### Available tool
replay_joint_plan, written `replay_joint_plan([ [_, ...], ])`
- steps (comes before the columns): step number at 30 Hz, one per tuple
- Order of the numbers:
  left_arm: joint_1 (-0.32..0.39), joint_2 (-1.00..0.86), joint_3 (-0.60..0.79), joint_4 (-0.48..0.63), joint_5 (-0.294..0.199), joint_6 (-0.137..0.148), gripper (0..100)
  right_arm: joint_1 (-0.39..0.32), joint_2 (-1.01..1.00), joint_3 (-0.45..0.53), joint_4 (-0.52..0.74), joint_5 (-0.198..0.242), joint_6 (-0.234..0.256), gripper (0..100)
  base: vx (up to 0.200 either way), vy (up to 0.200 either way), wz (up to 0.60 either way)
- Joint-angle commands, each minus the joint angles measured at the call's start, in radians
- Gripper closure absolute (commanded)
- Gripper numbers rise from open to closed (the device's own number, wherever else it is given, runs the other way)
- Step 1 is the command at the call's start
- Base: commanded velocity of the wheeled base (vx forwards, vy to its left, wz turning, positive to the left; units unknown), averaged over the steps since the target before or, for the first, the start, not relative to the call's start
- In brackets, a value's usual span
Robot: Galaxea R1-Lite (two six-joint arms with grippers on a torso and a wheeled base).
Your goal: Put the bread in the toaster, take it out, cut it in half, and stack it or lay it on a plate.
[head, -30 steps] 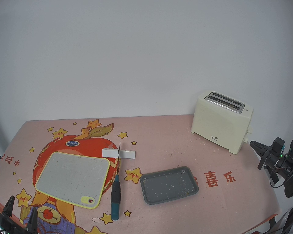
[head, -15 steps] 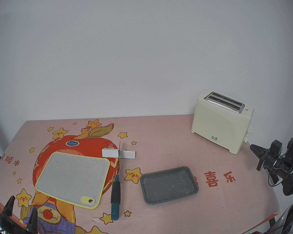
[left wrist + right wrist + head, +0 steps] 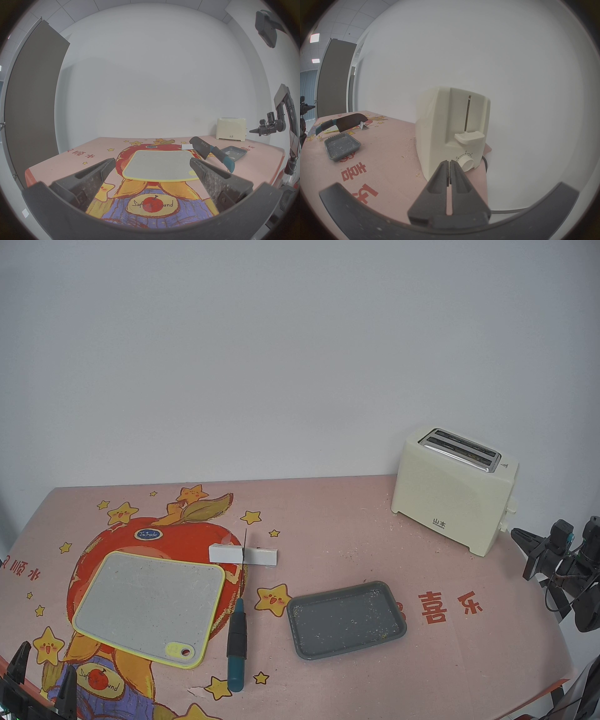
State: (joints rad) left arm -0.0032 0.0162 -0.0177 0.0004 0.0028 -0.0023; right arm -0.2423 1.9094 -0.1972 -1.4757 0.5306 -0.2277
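Observation:
The cream toaster (image 3: pixel 455 490) stands at the table's back right; nothing sticks out of its two dark top slots. In the right wrist view its side lever (image 3: pixel 469 137) sits at the bottom of its slot, above a dial (image 3: pixel 465 162). My right gripper (image 3: pixel 449 162) is shut and empty, pointing at that side from a short way off, just off the table's right edge (image 3: pixel 515 532). The grey plate (image 3: pixel 347 619) lies empty with crumbs in it. My left gripper (image 3: pixel 152 161) hangs open and empty at the front left corner (image 3: pixel 44 671).
A grey cutting board (image 3: pixel 150 605) with a yellow rim lies at the front left. Beside it a teal-handled knife (image 3: pixel 236 646) rests with its blade in a white holder (image 3: pixel 242 554). Crumbs are scattered around the toaster. A cable runs behind the toaster.
My right arm's wrist has shifted slightly to the left and toward the back, with the gripper tip staying near the toaster's lever side. Nothing on the table has moved.

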Motion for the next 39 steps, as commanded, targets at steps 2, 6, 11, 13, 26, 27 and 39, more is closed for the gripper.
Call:
replay_joint_plan([
  [2,0.0,-0.01,0.016,0.0,0.0,-0.001,0,0.009,0.025,-0.016,-0.001,0.0,0.002,100,0.0,0.0,0.0],
  [6,0.0,-0.01,0.016,0.001,0.0,-0.001,0,0.012,0.053,-0.041,-0.003,-0.029,0.004,100,0.0,0.0,0.0],
  [11,0.0,-0.01,0.016,0.001,0.0,-0.001,0,0.018,0.06,-0.051,-0.003,-0.058,0.018,100,0.0,0.0,0.0],
  [13,0.0,-0.01,0.016,0.0,0.0,0.001,0,0.02,0.062,-0.053,-0.003,-0.058,0.018,100,0.0,0.0,0.0],
  [26,0.0,-0.01,0.016,0.0,0.0,-0.001,0,0.041,0.076,-0.079,-0.009,-0.061,0.039,100,0.0,0.0,0.0],
  [27,0.0,-0.01,0.016,0.0,0.0,0.001,0,0.041,0.077,-0.082,-0.011,-0.063,0.039,100,0.0,0.0,0.0],
  [39,0.0,-0.01,0.016,0.0,0.0,-0.001,0,0.052,0.106,-0.087,-0.04,-0.097,0.048,100,0.0,0.0,0.0],
])
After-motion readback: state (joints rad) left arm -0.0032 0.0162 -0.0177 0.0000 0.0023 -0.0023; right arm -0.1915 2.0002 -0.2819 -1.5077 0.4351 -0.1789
